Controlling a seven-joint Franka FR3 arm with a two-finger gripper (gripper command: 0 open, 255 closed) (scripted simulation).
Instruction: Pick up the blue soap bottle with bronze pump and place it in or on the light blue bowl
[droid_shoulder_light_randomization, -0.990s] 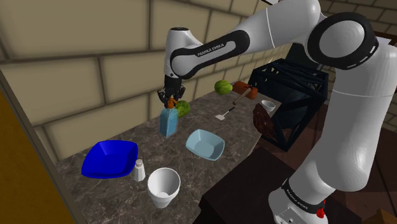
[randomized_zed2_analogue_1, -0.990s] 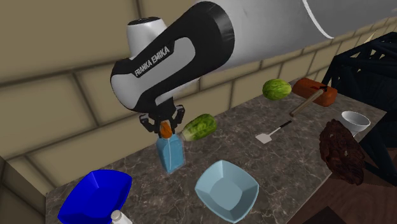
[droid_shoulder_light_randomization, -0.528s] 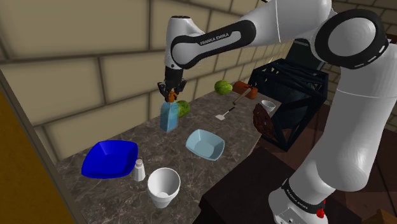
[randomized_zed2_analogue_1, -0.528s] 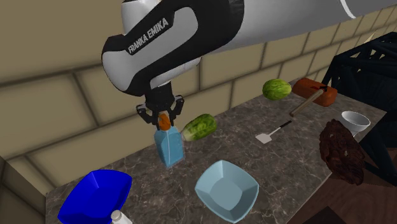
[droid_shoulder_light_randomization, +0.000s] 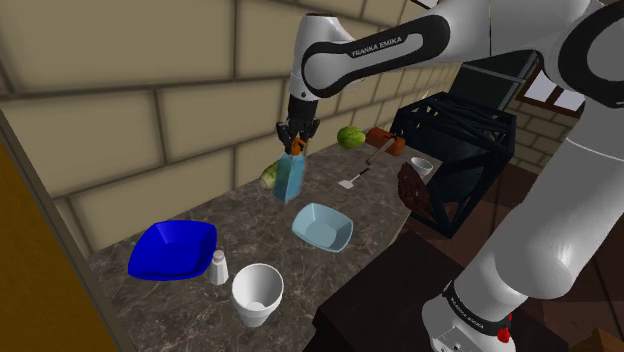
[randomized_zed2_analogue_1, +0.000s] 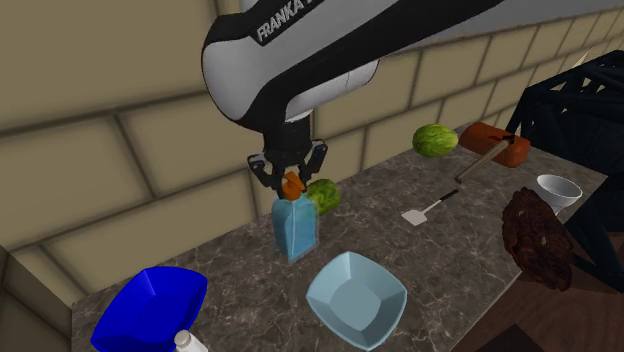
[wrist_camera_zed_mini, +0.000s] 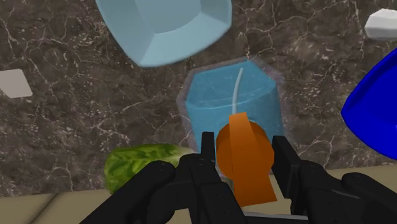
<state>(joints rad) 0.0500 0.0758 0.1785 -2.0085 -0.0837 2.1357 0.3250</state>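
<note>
Above the dark marbled counter (droid_shoulder_light_randomization: 225, 215), between the brick wall at the far side and the light blue bowl (droid_shoulder_light_randomization: 322, 226), the blue soap bottle (droid_shoulder_light_randomization: 290, 177) hangs from the gripper (droid_shoulder_light_randomization: 297, 143). The two black fingers are clenched on the orange-bronze pump (wrist_camera_zed_mini: 245, 159), one on each side, and the blue body hangs below them, a little tilted. Its base appears to be off the counter, so I judge the pick done and the carry to the bowl under way.

A green head of lettuce (randomized_zed2_analogue_1: 322, 195) lies just behind the bottle, on the far side. A dark blue bowl (droid_shoulder_light_randomization: 172, 250) and a white cup (droid_shoulder_light_randomization: 258, 293) stand well apart, toward the shoulder view's left.

The light blue bowl sits nearer than the bottle and to the shoulder view's right, close by but not yet under it. The next move calls for a short shift that way, until the base hangs over the bowl's hollow, then a slow descent before the fingers let go. Held only at the pump, the bottle may swing, and the sloping inner walls could tip it.
</note>
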